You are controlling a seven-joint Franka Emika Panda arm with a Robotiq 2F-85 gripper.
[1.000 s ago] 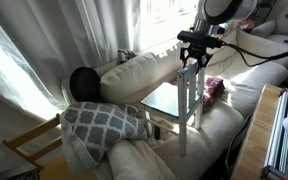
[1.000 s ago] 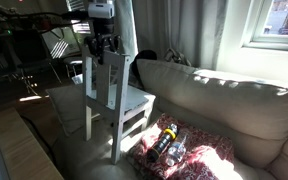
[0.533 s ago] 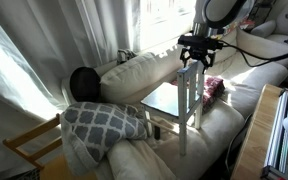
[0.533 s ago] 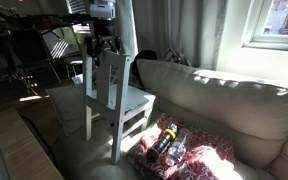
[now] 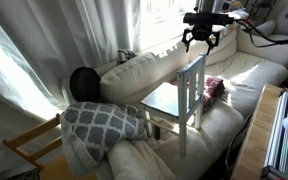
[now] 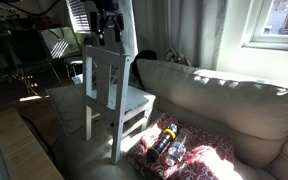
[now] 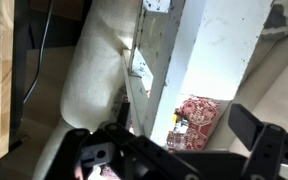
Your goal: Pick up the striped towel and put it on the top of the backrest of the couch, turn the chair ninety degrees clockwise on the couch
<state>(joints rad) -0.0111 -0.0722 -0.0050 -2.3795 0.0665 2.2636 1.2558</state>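
The small pale chair (image 5: 174,98) stands on the seat of the cream couch (image 5: 246,68); it also shows in an exterior view (image 6: 110,85) and the wrist view (image 7: 224,50). My gripper (image 5: 203,40) hangs open and empty just above the chair's top rail, apart from it; it also appears in an exterior view (image 6: 108,30) and the wrist view (image 7: 179,152). The backrest (image 5: 144,70) runs behind the chair. A small dark thing (image 5: 126,55) lies on the backrest's top; I cannot tell whether it is the striped towel.
A red patterned pouch (image 5: 214,86) with bottles lies on the couch seat beside the chair (image 6: 172,142). A grey lattice cushion (image 5: 102,122) and a black round object (image 5: 84,82) sit at the couch's end. A yellow wooden chair (image 5: 29,148) and a wooden table edge (image 5: 274,130) stand nearby.
My gripper was around the chair's top rail; it has let go and risen above it. The chair stays where it was.
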